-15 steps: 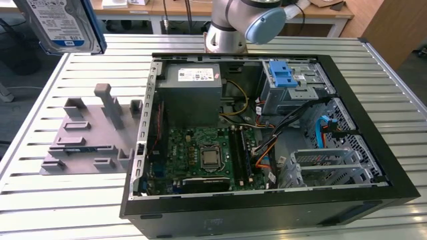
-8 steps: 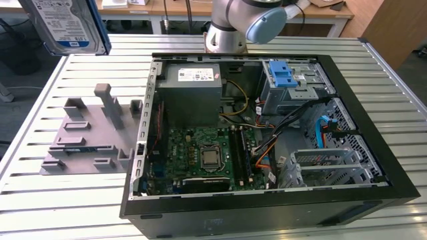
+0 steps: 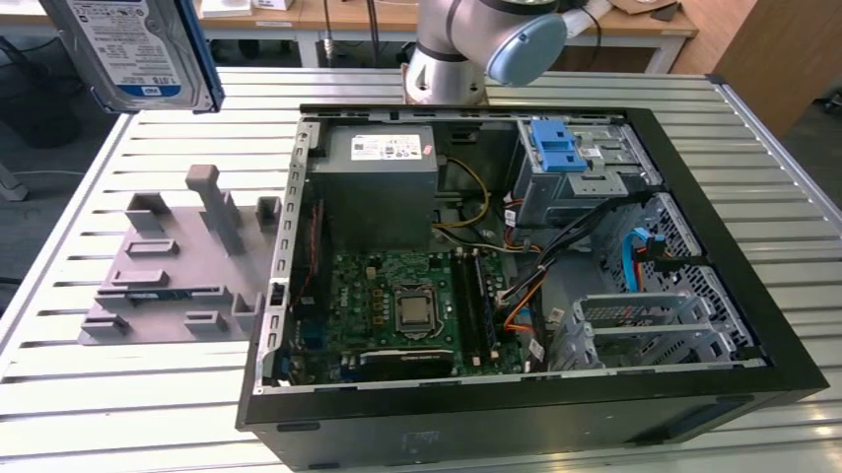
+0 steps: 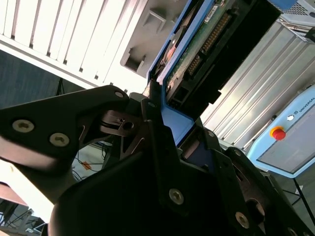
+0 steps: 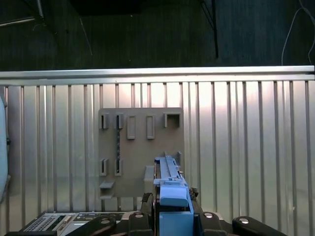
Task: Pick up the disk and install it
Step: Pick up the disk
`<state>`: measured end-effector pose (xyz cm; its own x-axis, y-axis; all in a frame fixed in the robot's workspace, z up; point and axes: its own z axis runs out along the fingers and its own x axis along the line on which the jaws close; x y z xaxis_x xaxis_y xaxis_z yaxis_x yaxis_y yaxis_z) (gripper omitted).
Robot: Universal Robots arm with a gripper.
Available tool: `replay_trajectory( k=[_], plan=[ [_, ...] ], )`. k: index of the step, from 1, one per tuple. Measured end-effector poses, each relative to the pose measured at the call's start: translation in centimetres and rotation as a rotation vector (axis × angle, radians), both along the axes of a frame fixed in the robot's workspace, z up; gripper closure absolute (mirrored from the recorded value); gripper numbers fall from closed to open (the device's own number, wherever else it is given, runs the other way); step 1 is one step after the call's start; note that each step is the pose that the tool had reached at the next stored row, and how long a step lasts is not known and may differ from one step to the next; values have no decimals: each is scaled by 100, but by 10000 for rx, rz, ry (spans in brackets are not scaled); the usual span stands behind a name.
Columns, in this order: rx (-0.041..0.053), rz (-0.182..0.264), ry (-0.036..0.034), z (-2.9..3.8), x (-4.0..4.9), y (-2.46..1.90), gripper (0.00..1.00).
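Observation:
The disk (image 3: 138, 49), a silver drive with a white-and-blue label in a thin blue bracket, hangs high above the table at the exterior view's left, well clear of the computer case. In the second wrist view its green circuit-board underside (image 4: 206, 39) and connector face the camera. My gripper (image 4: 162, 113) is shut on the disk's blue bracket end. The first wrist view looks straight down past the gripper (image 5: 172, 196) and the blue bracket edge (image 5: 170, 179) onto the grey fixture plate.
An open black computer case (image 3: 526, 409) lies on the slatted metal table (image 3: 736, 118), with a grey power supply (image 3: 375, 177), a motherboard (image 3: 408, 305) and a drive cage with a blue latch (image 3: 559, 148). A grey fixture plate (image 3: 172, 261) lies beside it. The arm's base (image 3: 448, 59) stands behind.

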<state>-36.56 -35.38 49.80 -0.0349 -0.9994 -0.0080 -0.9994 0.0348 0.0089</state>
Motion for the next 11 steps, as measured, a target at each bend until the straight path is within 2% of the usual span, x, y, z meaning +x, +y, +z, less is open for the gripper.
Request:
replay_trajectory(
  k=[11],
  plan=[
    [0, 1, -1, -6, 0, -7, 64]
  ],
)
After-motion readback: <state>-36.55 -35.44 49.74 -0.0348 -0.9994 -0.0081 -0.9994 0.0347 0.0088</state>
